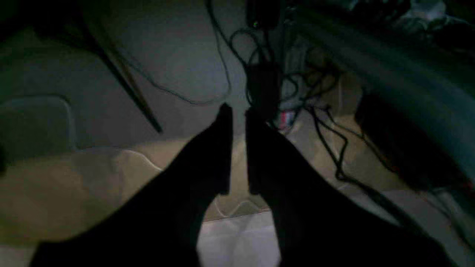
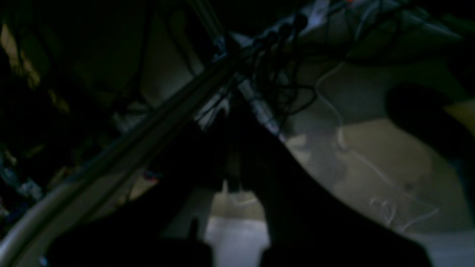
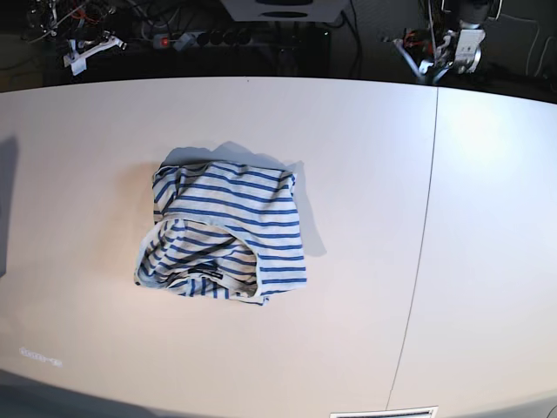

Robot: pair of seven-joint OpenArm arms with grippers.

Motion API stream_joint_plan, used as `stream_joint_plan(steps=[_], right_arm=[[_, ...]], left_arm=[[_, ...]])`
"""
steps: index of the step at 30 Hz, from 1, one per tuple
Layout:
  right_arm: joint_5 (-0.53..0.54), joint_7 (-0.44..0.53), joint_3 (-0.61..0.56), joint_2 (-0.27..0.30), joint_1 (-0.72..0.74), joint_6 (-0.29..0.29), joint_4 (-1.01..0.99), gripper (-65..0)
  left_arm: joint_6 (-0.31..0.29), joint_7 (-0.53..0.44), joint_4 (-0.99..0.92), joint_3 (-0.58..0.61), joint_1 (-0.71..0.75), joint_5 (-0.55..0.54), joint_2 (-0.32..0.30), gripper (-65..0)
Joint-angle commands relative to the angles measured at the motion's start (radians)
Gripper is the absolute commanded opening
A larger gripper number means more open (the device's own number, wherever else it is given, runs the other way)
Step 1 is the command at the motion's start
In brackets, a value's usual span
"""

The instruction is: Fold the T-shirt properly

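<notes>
Both claws off the white table (image 3: pixel 452 218), holding nothing.
Left claw (image 1: pixel 238 111) is slightly parted; right claw (image 2: pixel 232 148) is too dark to tell. The rumpled blue-striped white T-shirt (image 3: pixel 222 231) lies untouched.

A broad white tabletop (image 3: pixel 365 218) fills nearly the whole base view, its far edge curving along the top of the frame. A thin dark seam runs down it right of centre, from top to bottom. Left of centre lies the T-shirt (image 3: pixel 224 231), bunched into a rough square, white with blue stripes, a small dark label showing near its lower edge.
</notes>
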Motion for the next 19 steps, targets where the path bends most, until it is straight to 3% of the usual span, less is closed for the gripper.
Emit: stream_joint_plan(steps=[1, 7, 13, 19], right_arm=[[0.003, 0.002, -0.015, 0.019, 0.021, 0.017, -0.021, -65.0], [0.004, -0.002, -0.074, -0.008, 0.106, 0.016, -0.057, -65.0], [0.037, -0.212, -0.073, -0.014, 0.109, 0.016, -0.04, -65.0], [0.061, -0.241, -0.073, -0.012, 0.113, 0.016, -0.04, -65.0]], left_arm=[[0.026, 0.005, -0.013, 0.019, -0.022, 0.01, -0.007, -58.0], [0.039, -0.054, -0.02, 0.085, -0.071, 0.013, -0.004, -57.9], [0.039, -0.076, -0.02, 0.085, -0.067, 0.013, -0.006, -57.9], [0.039, -0.1, -0.02, 0.085, -0.068, -0.069, -0.027, -57.9]])
